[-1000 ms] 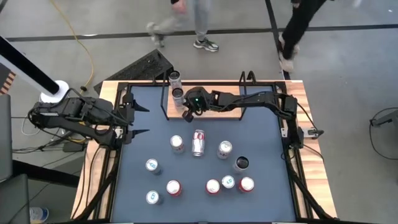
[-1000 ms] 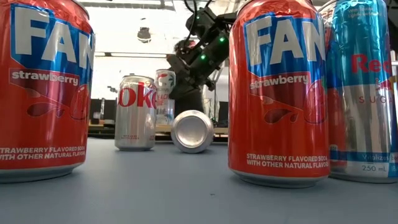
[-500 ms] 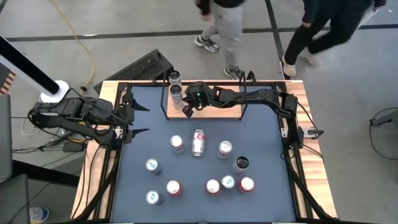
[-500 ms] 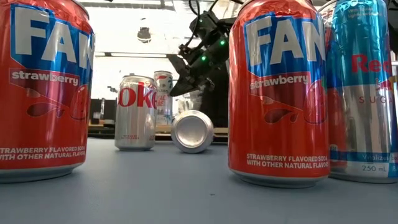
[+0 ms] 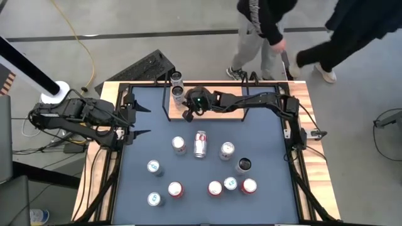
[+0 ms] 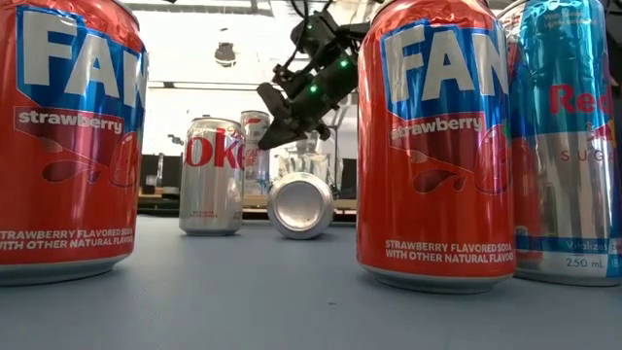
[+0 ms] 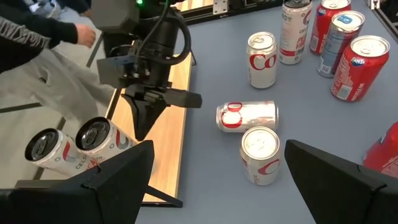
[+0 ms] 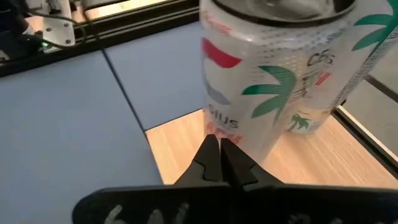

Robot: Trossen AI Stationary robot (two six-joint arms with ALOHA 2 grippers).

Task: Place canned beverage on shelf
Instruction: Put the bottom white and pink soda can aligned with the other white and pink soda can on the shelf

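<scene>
1. Two slim cans (image 5: 178, 86) stand on the shelf (image 7: 163, 134) at the counter's (image 5: 264, 144) far edge; one label reads "CELSIUS".
2. Two front cans (image 6: 435, 146) read "Strawberry"; a Diet Coke can (image 6: 212, 175) stands behind.
3. Right pincer (image 5: 186, 115), fingers together, hovers empty beside the shelf.
4. Left pincer (image 5: 139, 121) waits spread apart at the counter's left edge.

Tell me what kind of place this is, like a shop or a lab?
Most likely a robotics lab or workshop, not a shop. Two dark robot arms work a blue table strewn with drink cans, a yellow cable trails over a bare concrete floor, and people walk right past.
</scene>
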